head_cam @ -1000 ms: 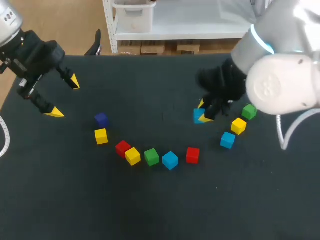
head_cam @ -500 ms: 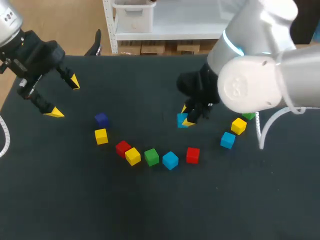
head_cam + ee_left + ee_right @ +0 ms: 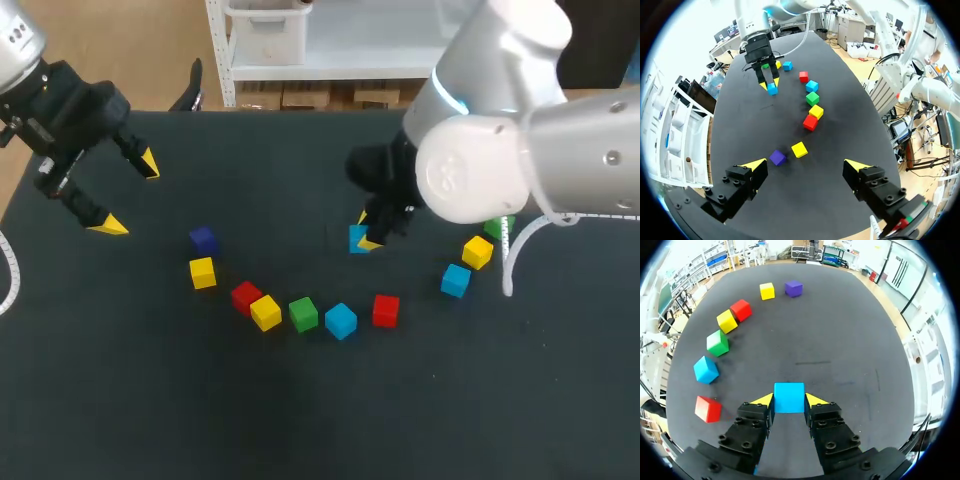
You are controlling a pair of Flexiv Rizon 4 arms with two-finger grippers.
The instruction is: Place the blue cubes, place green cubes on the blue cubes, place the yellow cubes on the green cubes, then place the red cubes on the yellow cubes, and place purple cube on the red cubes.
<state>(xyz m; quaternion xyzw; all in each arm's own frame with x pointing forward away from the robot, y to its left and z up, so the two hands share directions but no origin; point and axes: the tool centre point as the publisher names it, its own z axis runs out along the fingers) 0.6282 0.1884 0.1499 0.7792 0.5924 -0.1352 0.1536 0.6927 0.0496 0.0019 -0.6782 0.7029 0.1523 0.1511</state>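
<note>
right gripper (image 3: 789, 400) pinches blue cube (image 3: 789, 395); red cube (image 3: 708, 408) nearby

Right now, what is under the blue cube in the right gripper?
Only black table shows around the blue cube, no second cube. Whether it touches down is hidden.

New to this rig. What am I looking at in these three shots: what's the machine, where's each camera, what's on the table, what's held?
This is a two-armed robot at a dark table. The wide picture comes from a fixed camera above and behind it. The two round ones come from a camera on each wrist, looking out along that arm's yellow-tipped fingers. The left gripper is open over the table's left side and holds nothing. The right gripper is shut on a blue cube near the middle. Loose on the table, in a rough arc, lie a purple cube, three yellow cubes, two red cubes, two green cubes and two more blue cubes.
</note>
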